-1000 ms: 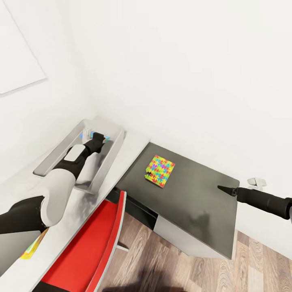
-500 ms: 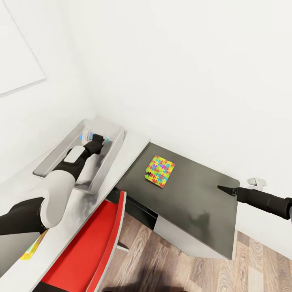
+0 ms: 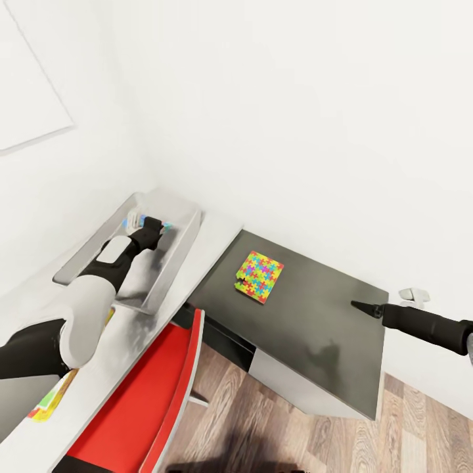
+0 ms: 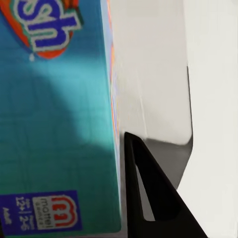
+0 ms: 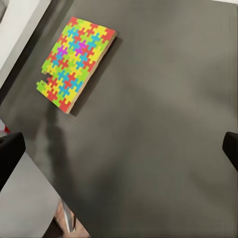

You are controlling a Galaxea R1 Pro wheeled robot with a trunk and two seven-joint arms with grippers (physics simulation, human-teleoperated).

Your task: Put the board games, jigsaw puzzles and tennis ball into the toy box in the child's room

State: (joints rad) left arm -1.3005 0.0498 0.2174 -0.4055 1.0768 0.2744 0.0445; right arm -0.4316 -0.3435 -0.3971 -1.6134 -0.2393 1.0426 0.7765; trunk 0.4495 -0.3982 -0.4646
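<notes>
left gripper (image 3: 146, 226) reaching into toy box (image 3: 176, 253), right gripper (image 3: 359, 305) outstretched above dark surface (image 3: 315, 322)

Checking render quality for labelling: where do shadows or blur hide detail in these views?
Head view: soft arm shadow on the dark surface. Left wrist view: the teal game box is blurred and half shadowed. Right wrist view: the jigsaw puzzle stays sharp.

Toy box (image 3: 174, 256): on table (image 3: 210, 240), far end against the wall. Board game (image 4: 54, 124): in the box, left gripper (image 3: 148, 231) over it. Lower surface (image 3: 315, 328): right of table, by the wall. Puzzle (image 3: 259, 276): on that surface, near the table. Second puzzle (image 3: 47, 402), apparently: table's near edge, under left arm. Chair (image 3: 148, 394): before table. Right gripper (image 3: 361, 306): above the surface's right part.
</notes>
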